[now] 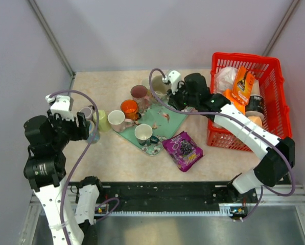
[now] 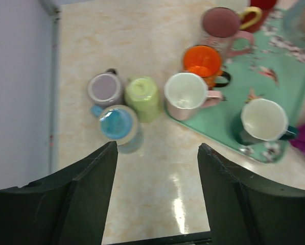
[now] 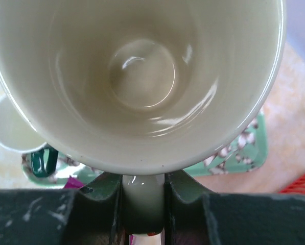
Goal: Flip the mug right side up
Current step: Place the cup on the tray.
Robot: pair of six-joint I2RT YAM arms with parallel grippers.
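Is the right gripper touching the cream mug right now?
Touching. The right wrist view shows the right gripper closed on the cream mug: its handle sits pinched between the two fingers, with no gap on either side.

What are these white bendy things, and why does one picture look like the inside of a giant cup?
They are two robot arms. One camera looks down from above; one sits on each wrist. The right end effector pinches a cream mug by its handle, so its wrist camera stares straight into the mug. The left end effector is open and holds nothing. Its camera looks down at mugs on the table; three beside the green tray are upside down, like the light green mug. A red basket and a purple snack bag sit nearby.
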